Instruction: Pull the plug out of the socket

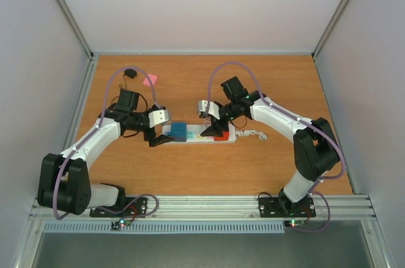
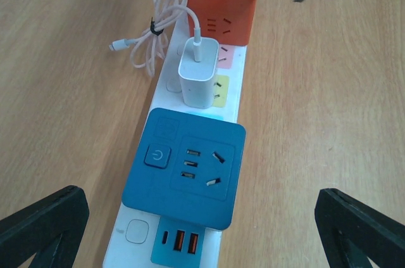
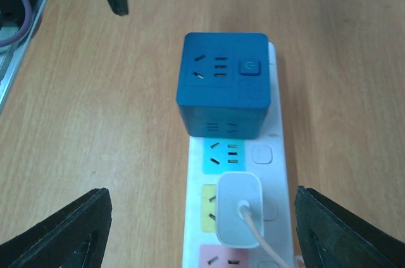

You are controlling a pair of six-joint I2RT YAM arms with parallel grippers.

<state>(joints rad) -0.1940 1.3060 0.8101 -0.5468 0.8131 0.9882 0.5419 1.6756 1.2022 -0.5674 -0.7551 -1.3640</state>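
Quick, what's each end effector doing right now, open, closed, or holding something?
Left end effector: open, holding nothing.
Right end effector: open, holding nothing.

Wood-grain table, smooth, low sheen; socket strip, white plastic, glossy; blue cube and orange cube, matt plastic; charger plug, smooth white plastic, satin.

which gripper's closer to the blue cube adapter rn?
Left. The left gripper sits at the blue cube adapter, at its end of the power strip; the right gripper is farther along, over the white charger.
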